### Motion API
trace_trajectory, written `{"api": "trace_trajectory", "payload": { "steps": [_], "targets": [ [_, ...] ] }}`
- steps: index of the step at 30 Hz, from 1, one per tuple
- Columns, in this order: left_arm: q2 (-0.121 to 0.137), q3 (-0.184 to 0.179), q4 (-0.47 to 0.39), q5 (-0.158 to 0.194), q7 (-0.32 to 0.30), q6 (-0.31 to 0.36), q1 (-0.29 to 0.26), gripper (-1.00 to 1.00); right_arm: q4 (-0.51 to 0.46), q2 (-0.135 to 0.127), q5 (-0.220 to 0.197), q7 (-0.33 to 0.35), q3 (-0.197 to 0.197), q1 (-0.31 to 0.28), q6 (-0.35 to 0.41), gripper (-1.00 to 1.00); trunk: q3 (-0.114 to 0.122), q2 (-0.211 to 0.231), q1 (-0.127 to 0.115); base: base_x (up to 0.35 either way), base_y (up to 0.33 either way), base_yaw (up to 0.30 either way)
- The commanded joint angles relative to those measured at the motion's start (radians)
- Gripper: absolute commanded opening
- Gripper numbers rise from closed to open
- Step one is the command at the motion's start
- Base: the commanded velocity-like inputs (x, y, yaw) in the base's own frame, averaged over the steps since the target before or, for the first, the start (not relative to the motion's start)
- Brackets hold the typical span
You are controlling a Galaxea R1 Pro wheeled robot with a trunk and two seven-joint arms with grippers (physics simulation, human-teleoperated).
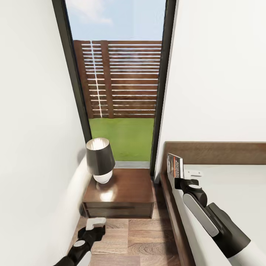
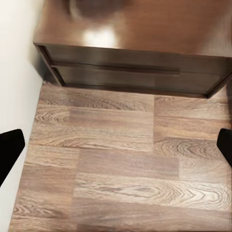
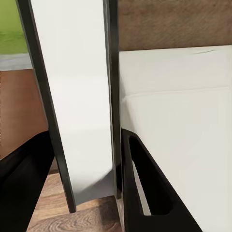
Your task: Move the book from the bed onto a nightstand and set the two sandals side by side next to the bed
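Observation:
My right gripper [image 1: 180, 180] is shut on the book [image 1: 174, 165], a thick hardcover with orange and black print, held upright on edge. It hangs over the left edge of the bed [image 1: 229, 192], close to the dark headboard [image 1: 221, 153]. In the right wrist view the book [image 3: 79, 106] stands between the two black fingers [image 3: 145, 183]. The nightstand [image 1: 122, 188] stands left of the bed with a gap of floor between. My left gripper [image 1: 95, 223] hovers open and empty over the floor in front of its drawer [image 2: 125, 77]. The sandals are out of view.
A dark-shaded lamp [image 1: 99, 159] with a white base stands on the left half of the nightstand top. A white wall runs close along the left. Behind the nightstand is a tall dark-framed window [image 1: 118, 81]. Wood-plank floor [image 2: 121, 159] lies in front.

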Motion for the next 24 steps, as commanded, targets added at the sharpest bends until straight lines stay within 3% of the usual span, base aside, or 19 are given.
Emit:
{"api": "trace_trajectory", "payload": {
  "steps": [1,7,10,24],
  "targets": [
    [-0.002,-0.006,0.043,0.005,0.007,-0.026,0.003,1.00,-0.001,-0.001,-0.007,-0.010,0.003,-0.002,0.003,-1.00,-0.002,-0.002,0.001,0.000,0.000,0.000],
    [-0.007,-0.019,0.151,0.005,0.005,-0.103,0.006,1.00,-0.002,-0.001,-0.007,-0.010,0.003,-0.002,0.004,-1.00,-0.002,-0.002,0.001,0.000,0.000,0.000],
    [-0.008,-0.035,0.206,0.008,-0.002,-0.173,0.017,1.00,-0.003,-0.001,-0.007,-0.010,0.003,-0.002,0.005,-1.00,-0.002,-0.002,0.001,0.000,0.000,0.000],
    [-0.006,-0.050,0.259,0.016,-0.007,-0.324,0.134,1.00,-0.003,-0.002,-0.007,-0.010,0.003,-0.002,0.007,-1.00,-0.002,-0.002,0.001,0.000,0.000,0.000]
  ]
}}
